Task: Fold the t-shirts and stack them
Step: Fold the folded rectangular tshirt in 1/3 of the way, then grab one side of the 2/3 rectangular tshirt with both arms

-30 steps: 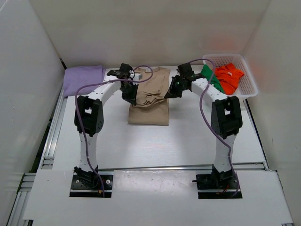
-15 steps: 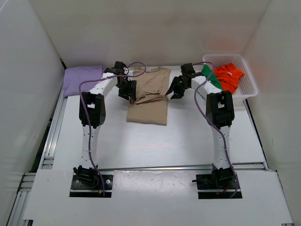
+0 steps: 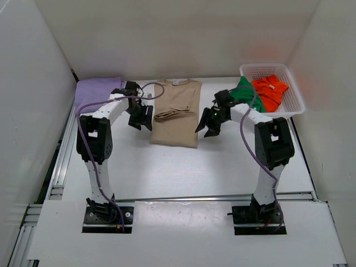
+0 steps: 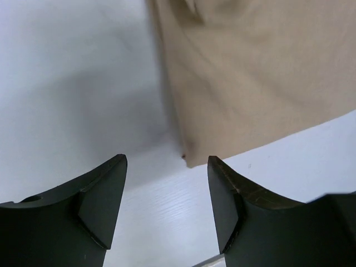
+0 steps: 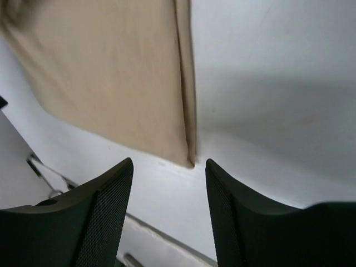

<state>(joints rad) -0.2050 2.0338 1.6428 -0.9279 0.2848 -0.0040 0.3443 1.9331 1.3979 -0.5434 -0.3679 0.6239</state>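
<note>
**Both claws spread and empty beside the tan shirt**

The left gripper (image 3: 140, 118) stands with its fingers apart and nothing between them. Its wrist view shows the gap over bare white table, with the near left corner of the tan t-shirt (image 4: 250, 83) just beyond the fingertips. The right gripper (image 3: 208, 123) is likewise spread and holds nothing – in its own view the shirt's near right corner (image 5: 111, 72) lies just ahead of the gap, apart from both fingers.

From above, the two grippers flank the tan t-shirt (image 3: 177, 114), one at each long edge, about halfway along it. The shirt lies flat on the table (image 3: 178, 167) as a narrow rectangle, collar toward the back wall, with a bunched ridge of cloth running across its middle.

Farther out, the lavender t-shirt (image 3: 97, 93) lies at the far left corner of the table, behind the left arm. At the far right stands a white lattice basket (image 3: 295, 92) – the orange-red t-shirt (image 3: 270, 90) lies crumpled inside it, and the green t-shirt (image 3: 245, 90) hangs over its left rim toward the right arm.
</note>
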